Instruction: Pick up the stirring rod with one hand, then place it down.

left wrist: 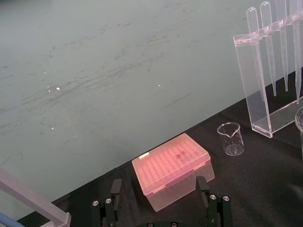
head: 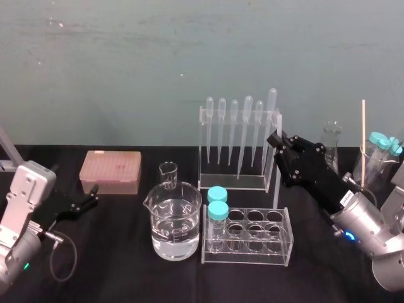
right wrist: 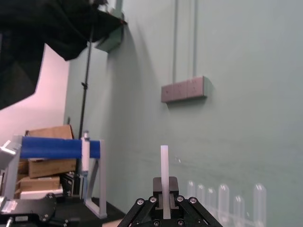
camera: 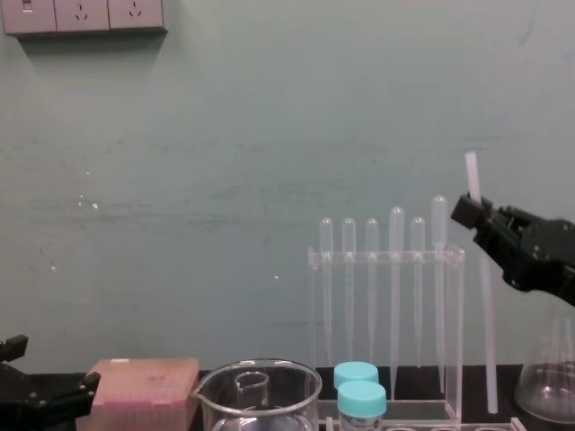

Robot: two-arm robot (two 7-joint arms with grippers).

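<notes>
- The clear acrylic pipette rack (head: 231, 182) stands on the black table (head: 126, 271); six bulb-topped clear pipettes (head: 234, 126) hang in it.
- The black right gripper (camera: 468, 212) is raised just off the rack's right end, about level with its top bar; its fingers are clamped on the long, thin translucent white stirring rod (camera: 486, 314).
- The rod stands nearly upright, just right of the rack; its top rises above the pipette bulbs; its lower end hangs near the rack's base; whether that end touches the table I cannot tell.
- The black left gripper (head: 91, 197) rests low, well to the left of the rack; its fingers (left wrist: 116, 188) stand apart, holding nothing; the pink lidded tip box (head: 110, 170) lies just beyond them.
- In front of the rack stand a large glass beaker of clear liquid (head: 175, 224) and a clear tube rack (head: 246, 254) holding two teal-capped tubes (head: 218, 211).
</notes>
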